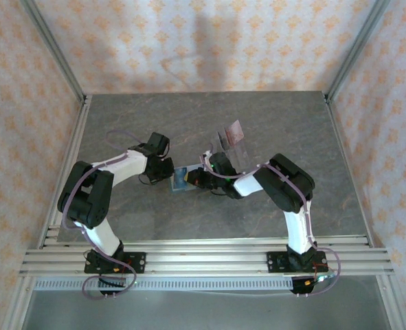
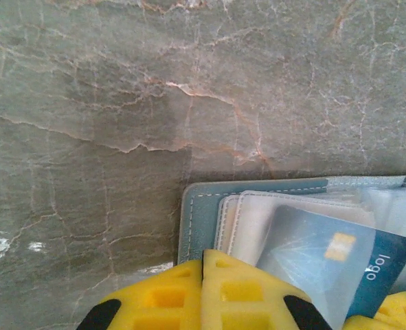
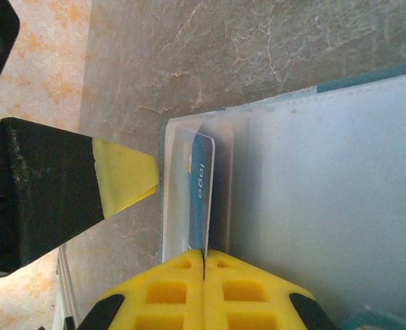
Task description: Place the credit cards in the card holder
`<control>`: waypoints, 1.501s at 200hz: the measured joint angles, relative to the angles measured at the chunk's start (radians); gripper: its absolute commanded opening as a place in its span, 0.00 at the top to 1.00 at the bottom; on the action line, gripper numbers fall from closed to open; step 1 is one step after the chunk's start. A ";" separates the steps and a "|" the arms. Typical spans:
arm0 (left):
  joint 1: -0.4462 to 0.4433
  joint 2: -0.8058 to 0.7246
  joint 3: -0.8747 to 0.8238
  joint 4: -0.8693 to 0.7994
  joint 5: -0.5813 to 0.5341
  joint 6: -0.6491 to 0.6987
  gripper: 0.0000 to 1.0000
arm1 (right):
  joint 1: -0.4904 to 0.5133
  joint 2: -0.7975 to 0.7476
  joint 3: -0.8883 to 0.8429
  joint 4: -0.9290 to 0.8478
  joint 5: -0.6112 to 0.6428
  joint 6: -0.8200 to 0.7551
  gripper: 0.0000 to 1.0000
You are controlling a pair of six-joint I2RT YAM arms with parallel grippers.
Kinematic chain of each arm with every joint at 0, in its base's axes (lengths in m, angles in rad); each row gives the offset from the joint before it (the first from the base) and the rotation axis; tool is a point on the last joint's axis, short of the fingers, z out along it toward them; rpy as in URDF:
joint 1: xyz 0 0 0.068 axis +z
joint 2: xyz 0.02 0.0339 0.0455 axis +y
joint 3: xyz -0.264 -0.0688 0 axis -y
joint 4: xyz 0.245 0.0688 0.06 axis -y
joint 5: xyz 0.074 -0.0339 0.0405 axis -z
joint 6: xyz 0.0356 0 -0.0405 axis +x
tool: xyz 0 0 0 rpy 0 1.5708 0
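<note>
Feeding the blue plastic card [image 3: 197,185], pinched in my right pincer [image 3: 204,258], into the soft teal card holder [image 2: 196,206]; left pincer [image 2: 203,258] clenched, reddish card [image 1: 235,129] waiting far.

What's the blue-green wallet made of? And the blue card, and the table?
Card holder: looks like soft matte leather or fake leather, with a stitched edge. Blue card: probably smooth plastic, thin, with printed lettering. Table: stone-look surface with pale veins, maybe only printed.

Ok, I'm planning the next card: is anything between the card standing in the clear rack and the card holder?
The right arm itself does: its wrist and shut right gripper sit between the reddish card in the clear rack and the open card holder. No loose object lies there.
</note>
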 measured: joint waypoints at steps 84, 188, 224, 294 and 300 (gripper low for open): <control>0.000 0.011 -0.006 0.005 -0.009 0.000 1.00 | -0.001 0.000 0.141 -0.289 -0.042 -0.151 1.00; 0.000 0.012 -0.014 0.019 -0.007 0.000 1.00 | -0.001 0.017 0.265 -0.519 -0.059 -0.274 1.00; 0.007 0.012 -0.016 0.022 -0.003 0.000 0.99 | -0.001 0.025 0.278 -0.531 -0.064 -0.274 0.99; 0.038 -0.007 -0.016 0.004 0.051 0.001 0.96 | 0.000 0.025 0.278 -0.531 -0.063 -0.273 0.98; 0.038 -0.009 -0.016 0.003 0.054 0.001 0.96 | 0.000 0.025 0.278 -0.531 -0.063 -0.273 0.98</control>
